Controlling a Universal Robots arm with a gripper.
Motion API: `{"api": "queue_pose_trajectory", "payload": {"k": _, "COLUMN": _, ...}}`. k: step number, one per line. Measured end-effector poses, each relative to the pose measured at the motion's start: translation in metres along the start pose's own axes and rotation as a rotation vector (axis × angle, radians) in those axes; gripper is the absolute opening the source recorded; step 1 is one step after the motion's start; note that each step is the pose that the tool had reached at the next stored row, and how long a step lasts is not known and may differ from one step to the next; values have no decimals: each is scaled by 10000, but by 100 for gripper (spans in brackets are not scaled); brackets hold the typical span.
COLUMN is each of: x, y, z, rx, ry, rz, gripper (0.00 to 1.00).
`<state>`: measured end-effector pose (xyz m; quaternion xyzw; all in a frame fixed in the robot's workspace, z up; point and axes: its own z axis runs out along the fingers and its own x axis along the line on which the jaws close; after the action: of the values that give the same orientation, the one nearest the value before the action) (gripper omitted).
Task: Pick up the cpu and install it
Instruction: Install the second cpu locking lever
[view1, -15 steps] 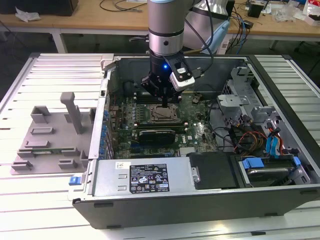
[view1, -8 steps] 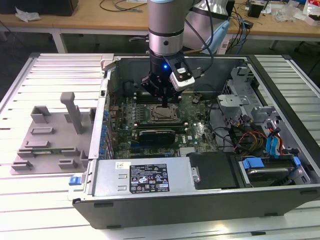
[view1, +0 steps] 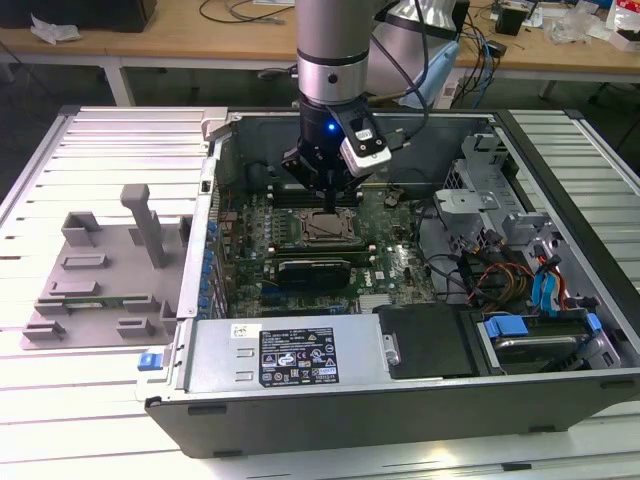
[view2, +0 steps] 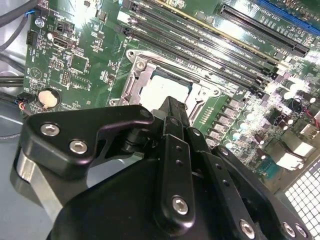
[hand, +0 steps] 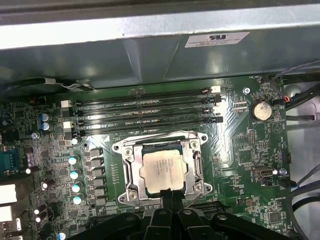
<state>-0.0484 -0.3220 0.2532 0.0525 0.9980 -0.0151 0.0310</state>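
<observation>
in the first wrist view the gripper (hand: 171, 197) comes in closest, its black fingers (hand: 165, 204) pressed together with no gap between them and nothing held. their tips end right at the near edge of the cpu (hand: 165, 169), overlapping that edge slightly; whether they touch the chip cannot be told. the cpu lies flat inside the socket frame (hand: 129, 172), its pale metal plate facing up, square to the frame and seated within the metal rim. beyond the socket run the long dark memory slots (hand: 145, 112), and past them the grey wall of the computer case (hand: 150, 55).

in the second wrist view the gripper (view2: 171, 107) bulks in the foreground, its fingers meeting in a single narrow tip, and that tip covers the near part of the cpu (view2: 167, 85), which sits in the socket frame (view2: 135, 75) on the green motherboard (view2: 75, 60).

in the exterior view the gripper (view1: 331, 203) hangs straight down inside the open computer case (view1: 300, 400), directly over the cpu (view1: 326, 227) in the middle of the motherboard (view1: 390, 265). a grey plastic fixture (view1: 100, 270) rests on the slatted table (view1: 90, 400), well apart on the exterior view's left.
</observation>
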Motion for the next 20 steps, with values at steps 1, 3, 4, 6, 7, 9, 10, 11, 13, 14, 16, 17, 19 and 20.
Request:
{"api": "queue_pose_trajectory", "payload": {"k": 1, "x": 0, "y": -5, "z": -2, "rx": 4, "ry": 2, "rz": -1, "gripper": 11}}
{"api": "queue_pose_trajectory", "payload": {"k": 3, "x": -3, "y": -30, "z": -1, "rx": 2, "ry": 1, "rz": -1, "gripper": 11}}
{"api": "queue_pose_trajectory", "payload": {"k": 4, "x": -4, "y": -42, "z": 0, "rx": 3, "ry": 1, "rz": 0, "gripper": 11}}
{"api": "queue_pose_trajectory", "payload": {"k": 6, "x": -8, "y": -80, "z": 1, "rx": 2, "ry": 1, "rz": 0, "gripper": 11}}
{"api": "queue_pose_trajectory", "payload": {"k": 7, "x": -11, "y": -101, "z": 2, "rx": 2, "ry": 1, "rz": 0, "gripper": 11}}
{"api": "queue_pose_trajectory", "payload": {"k": 9, "x": -14, "y": -133, "z": 3, "rx": 2, "ry": 1, "rz": 0, "gripper": 11}}
{"api": "queue_pose_trajectory", "payload": {"k": 10, "x": -15, "y": -145, "z": 3, "rx": 3, "ry": 1, "rz": 0, "gripper": 11}}
{"api": "queue_pose_trajectory", "payload": {"k": 11, "x": -16, "y": -154, "z": 4, "rx": 2, "ry": 1, "rz": 0, "gripper": 11}}
{"api": "queue_pose_trajectory", "payload": {"k": 13, "x": -18, "y": -172, "z": 4, "rx": 2, "ry": 1, "rz": 0, "gripper": 11}}
{"api": "queue_pose_trajectory", "payload": {"k": 14, "x": -19, "y": -182, "z": 5, "rx": 2, "ry": 1, "rz": 0, "gripper": 11}}
{"api": "queue_pose_trajectory", "payload": {"k": 16, "x": -21, "y": -199, "z": 5, "rx": 3, "ry": 2, "rz": 0, "gripper": 11}}
{"api": "queue_pose_trajectory", "payload": {"k": 17, "x": -21, "y": -205, "z": 5, "rx": 2, "ry": 1, "rz": 0, "gripper": 11}}
{"api": "queue_pose_trajectory", "payload": {"k": 19, "x": -23, "y": -216, "z": 6, "rx": 2, "ry": 1, "rz": 0, "gripper": 11}}
{"api": "queue_pose_trajectory", "payload": {"k": 20, "x": -24, "y": -226, "z": 6, "rx": 2, "ry": 1, "rz": 0, "gripper": 11}}
